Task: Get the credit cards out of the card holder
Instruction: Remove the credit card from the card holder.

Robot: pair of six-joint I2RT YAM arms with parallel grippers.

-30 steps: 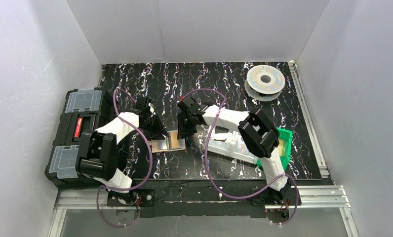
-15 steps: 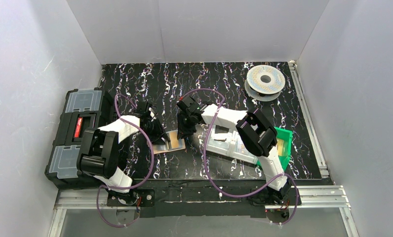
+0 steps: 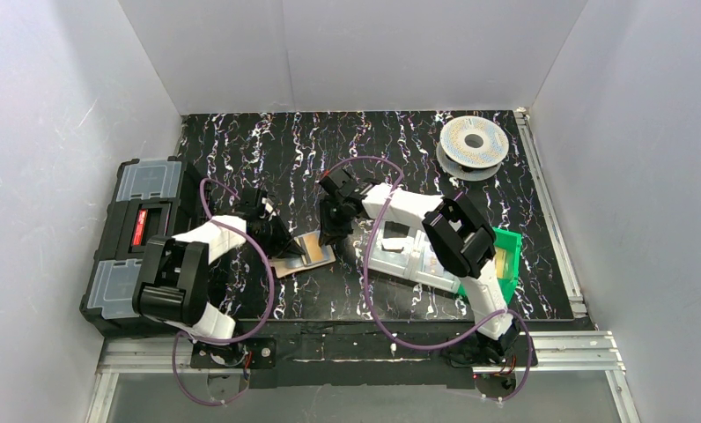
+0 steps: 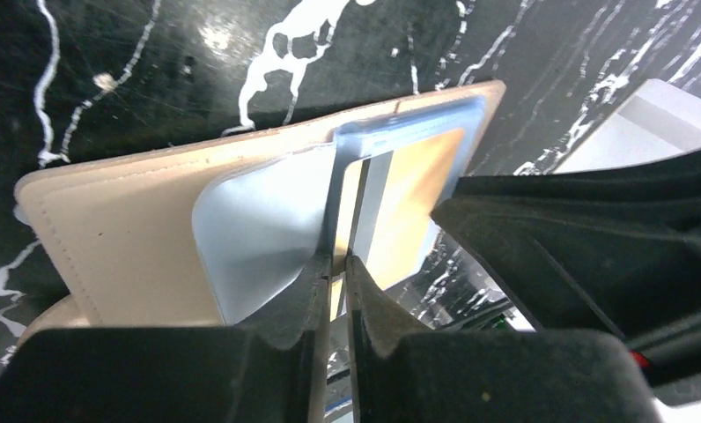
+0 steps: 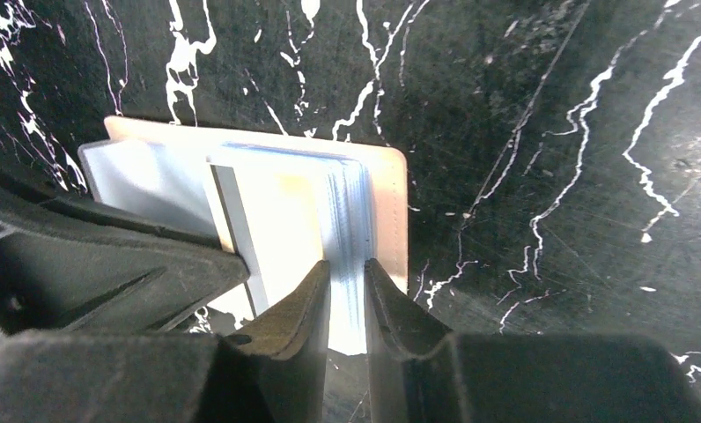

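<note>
Likely light, stiff and slippery, the credit cards [image 4: 250,220] sit fanned inside the open card holder [image 4: 127,229], where the left gripper [image 4: 338,269] pinches 1 card's raised edge and the right gripper [image 5: 347,282] clamps the sleeves' edge, the safest hold.

Left fingers [image 4: 305,300] now tight on card [image 4: 250,229]

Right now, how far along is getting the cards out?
Done: the wallet lies open. In hand: the left gripper pinches one of the cards by its edge; the right gripper clamps the wallet's sleeves. Left: every card, since none looks out of the wallet yet.
</note>
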